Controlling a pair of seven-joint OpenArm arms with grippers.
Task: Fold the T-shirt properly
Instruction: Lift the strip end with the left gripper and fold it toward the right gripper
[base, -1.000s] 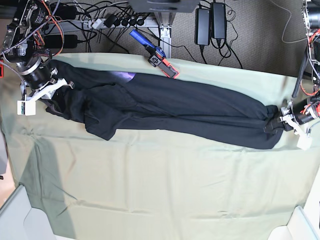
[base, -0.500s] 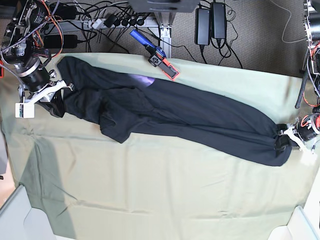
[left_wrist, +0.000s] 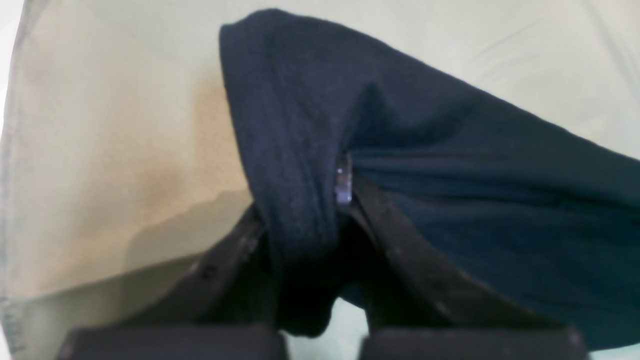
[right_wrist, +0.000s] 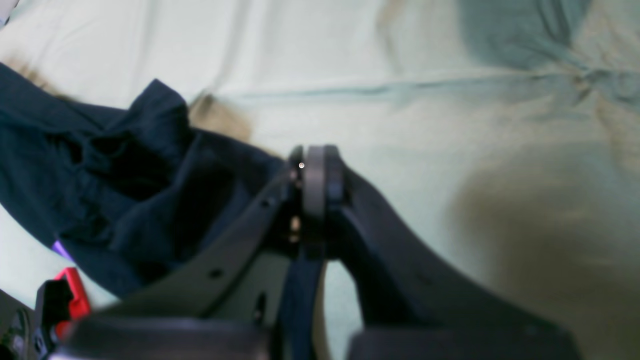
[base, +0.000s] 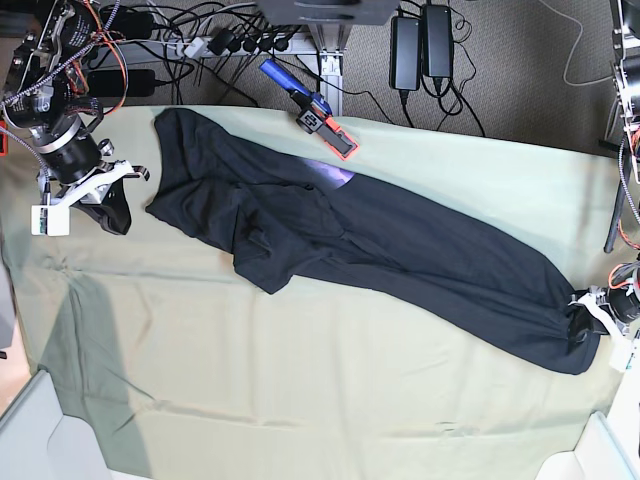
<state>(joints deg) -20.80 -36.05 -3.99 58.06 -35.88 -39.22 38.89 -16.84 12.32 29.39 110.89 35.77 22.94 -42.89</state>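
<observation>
While the left gripper (left_wrist: 300, 210) is clamped on a bunched end of the T-shirt (base: 400, 250) at the cloth's (base: 300, 400) right edge, the right gripper (right_wrist: 315, 175) is shut on nothing near the left edge; the shirt stretches diagonally between them.

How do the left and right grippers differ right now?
The left gripper pinches the stretched end of the T-shirt; the right gripper holds nothing. The left sits at one side of the table, the right at the other. Only the left is shut on cloth.
</observation>
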